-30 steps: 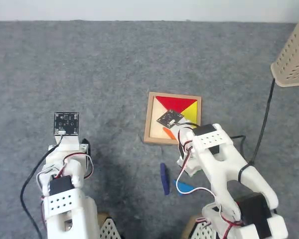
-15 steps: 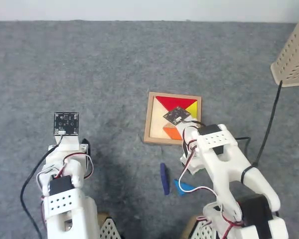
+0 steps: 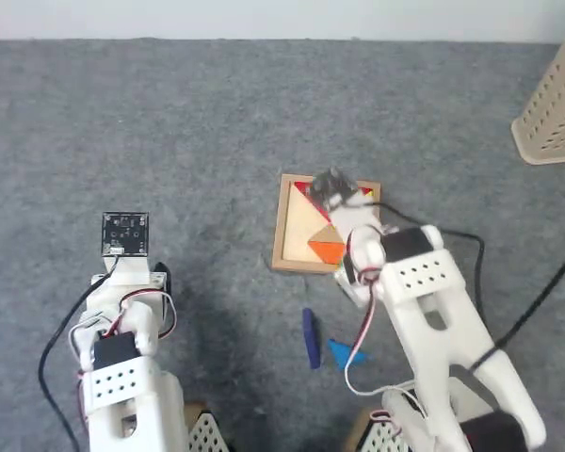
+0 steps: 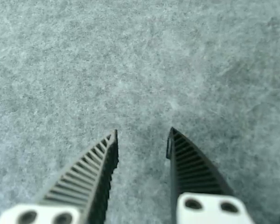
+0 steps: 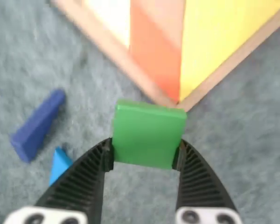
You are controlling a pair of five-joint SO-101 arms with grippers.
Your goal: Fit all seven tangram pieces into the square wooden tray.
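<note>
The green square wooden block [image 5: 148, 135] was pinched between the right gripper's [image 5: 144, 145] fingers, up by the near right corner of the square wooden tray [image 3: 281, 226]. An orange triangle [image 3: 327, 250] and a yellow piece [image 5: 224, 28] sat inside the tray. A dark blue slanted piece [image 3: 310, 337] and a light blue triangle [image 3: 347, 353] lay on the grey carpet [image 3: 169, 122] nearby. The left gripper [image 4: 142, 135] hung spread open over the carpet, well apart.

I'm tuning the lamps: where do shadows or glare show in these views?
High view: a soft shadow lies on the carpet beside the left arm. Right wrist view: glare whitens the floor of the tray, past the green piece held in the right gripper. Left wrist view: evenly lit carpet, no glare.
</note>
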